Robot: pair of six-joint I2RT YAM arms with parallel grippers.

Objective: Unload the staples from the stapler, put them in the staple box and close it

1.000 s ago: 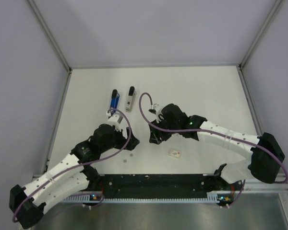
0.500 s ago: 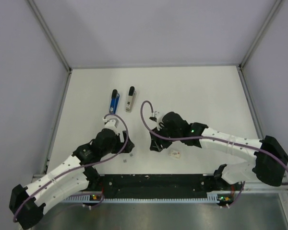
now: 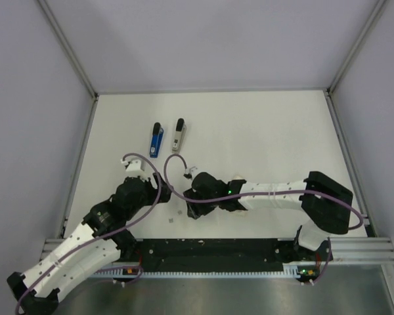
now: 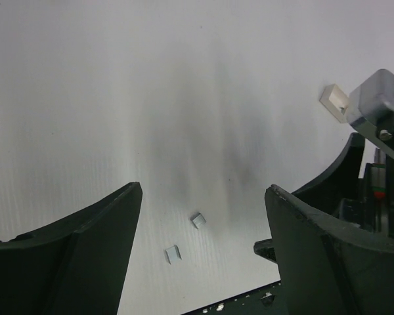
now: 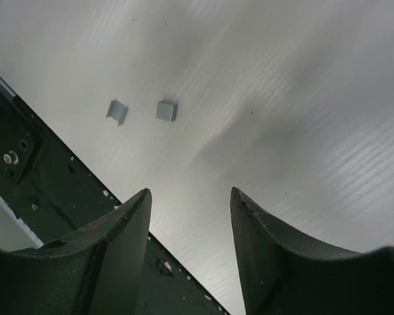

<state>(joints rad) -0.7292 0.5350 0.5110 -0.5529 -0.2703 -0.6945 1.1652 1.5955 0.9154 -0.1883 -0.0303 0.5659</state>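
Right gripper has retreated toward the near table edge.

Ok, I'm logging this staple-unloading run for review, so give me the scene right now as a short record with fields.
stapler: blue and black stapler piece and silver and black stapler piece, lying side by side, apart, touched by neither claw
loose bits: two small grey staple clips on the white table, near its front edge
other: small cream piece on the table
left claw: open, empty
right claw: open, empty, near the clips
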